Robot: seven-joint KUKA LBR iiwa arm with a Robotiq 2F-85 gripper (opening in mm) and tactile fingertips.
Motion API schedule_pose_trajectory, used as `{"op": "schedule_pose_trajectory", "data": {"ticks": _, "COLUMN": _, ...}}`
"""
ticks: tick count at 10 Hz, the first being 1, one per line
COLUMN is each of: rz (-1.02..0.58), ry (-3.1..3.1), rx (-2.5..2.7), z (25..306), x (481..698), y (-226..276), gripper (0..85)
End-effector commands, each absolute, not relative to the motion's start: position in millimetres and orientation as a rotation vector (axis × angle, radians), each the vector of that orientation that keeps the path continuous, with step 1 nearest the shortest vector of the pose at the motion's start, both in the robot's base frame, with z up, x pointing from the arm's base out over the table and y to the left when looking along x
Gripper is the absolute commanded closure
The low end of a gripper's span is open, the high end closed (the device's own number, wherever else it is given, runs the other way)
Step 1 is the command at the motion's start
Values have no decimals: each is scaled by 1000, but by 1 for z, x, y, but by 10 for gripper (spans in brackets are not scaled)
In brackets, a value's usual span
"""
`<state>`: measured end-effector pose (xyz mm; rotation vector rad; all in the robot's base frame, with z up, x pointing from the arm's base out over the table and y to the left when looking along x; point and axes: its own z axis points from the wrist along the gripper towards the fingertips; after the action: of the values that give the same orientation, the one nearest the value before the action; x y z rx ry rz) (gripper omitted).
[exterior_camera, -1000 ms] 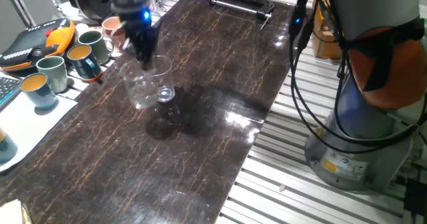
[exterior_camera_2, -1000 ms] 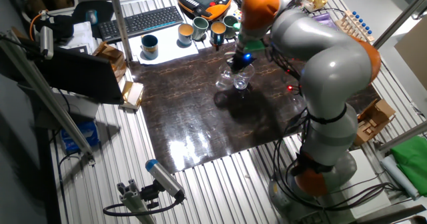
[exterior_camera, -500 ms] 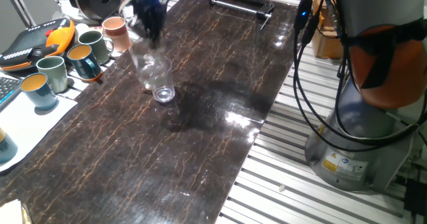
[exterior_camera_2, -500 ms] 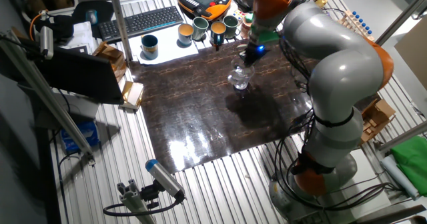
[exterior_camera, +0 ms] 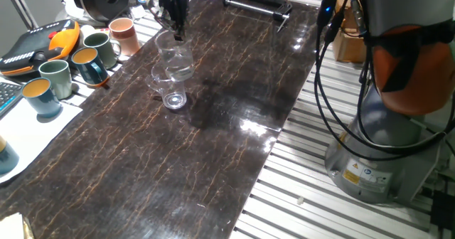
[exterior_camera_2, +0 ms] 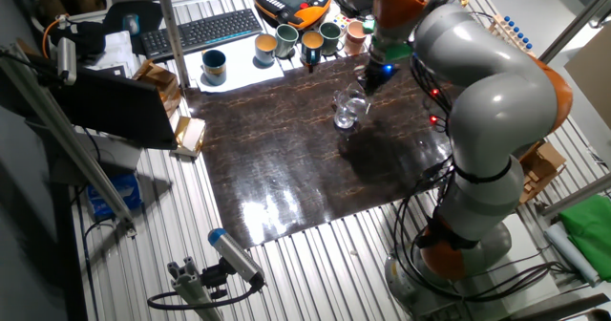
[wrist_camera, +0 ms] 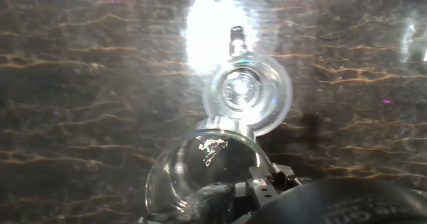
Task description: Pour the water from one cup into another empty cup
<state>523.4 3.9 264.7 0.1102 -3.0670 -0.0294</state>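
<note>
Your tool (exterior_camera: 175,27) gripped the rim of the small rounded glass (exterior_camera: 175,57), held above the worktop (exterior_camera: 213,146) beside the standing tumbler (exterior_camera: 170,89); mugs (exterior_camera: 106,47) lined the tumbler's near edge, open marble opposite.

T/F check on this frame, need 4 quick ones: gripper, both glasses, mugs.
1. The gripper grips a clear glass. True.
2. The second glass lies on its side. False: it stands upright on the table, open end up in the hand view.
3. Coloured mugs stand in a group at the table's edge. True.
4. The gripped glass is held over the mugs. False: it is right by the second glass, over the dark tabletop.
</note>
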Motion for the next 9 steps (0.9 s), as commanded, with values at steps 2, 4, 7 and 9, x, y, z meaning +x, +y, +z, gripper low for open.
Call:
{"op": "schedule_pose_trajectory", "data": {"ticks": 2, "rz": -31, "ry": -3066, "rx": 89, "z": 265, "x": 523, "y": 5, "gripper": 843}}
{"op": "schedule_pose_trajectory", "data": {"ticks": 4, "rz": -54, "ry": -3060, "rx": -2, "z": 265, "x": 523, "y": 5, "gripper": 843}}
{"op": "schedule_pose_trajectory", "data": {"ticks": 7, "rz": 25, "ry": -3058, "rx": -148, "z": 265, "x": 523, "y": 5, "gripper": 843}}
{"op": "schedule_pose_trajectory", "data": {"ticks": 9, "rz": 7, "ry": -3070, "rx": -195, "z": 265, "x": 523, "y": 5, "gripper": 843}}
